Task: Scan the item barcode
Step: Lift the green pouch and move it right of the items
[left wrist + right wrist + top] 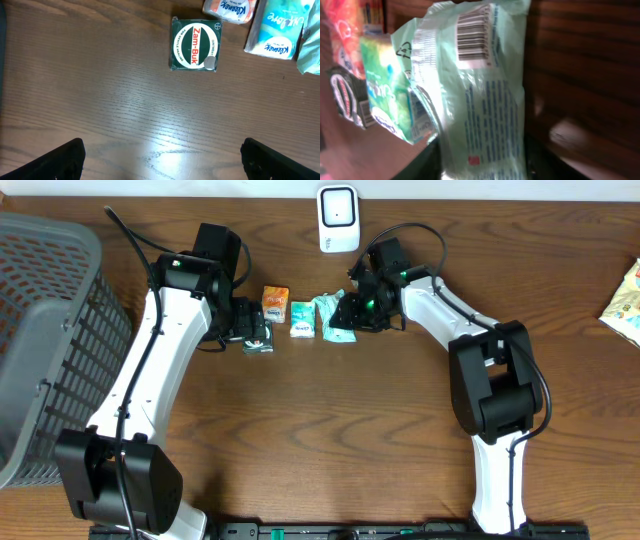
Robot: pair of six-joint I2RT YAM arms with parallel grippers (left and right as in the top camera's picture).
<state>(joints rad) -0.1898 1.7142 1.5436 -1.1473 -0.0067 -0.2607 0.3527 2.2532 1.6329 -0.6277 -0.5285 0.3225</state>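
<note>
My right gripper (345, 315) is closing on a pale green packet (485, 100), which sits between both dark fingers (425, 165). The packet lies flat, and its barcode (472, 42) faces the wrist camera near the top. In the overhead view this packet (326, 313) is at the right end of a row of items, just below the white scanner (338, 218) at the table's far edge. My left gripper (162, 160) stands wide open over bare wood, a little short of a green Zam-Buk box (195, 45).
An orange Kleenex pack (276, 299) and a green tissue pack (302, 318) lie between the two grippers. A grey mesh basket (40, 330) fills the left side. A colourful packet (625, 305) lies at the right edge.
</note>
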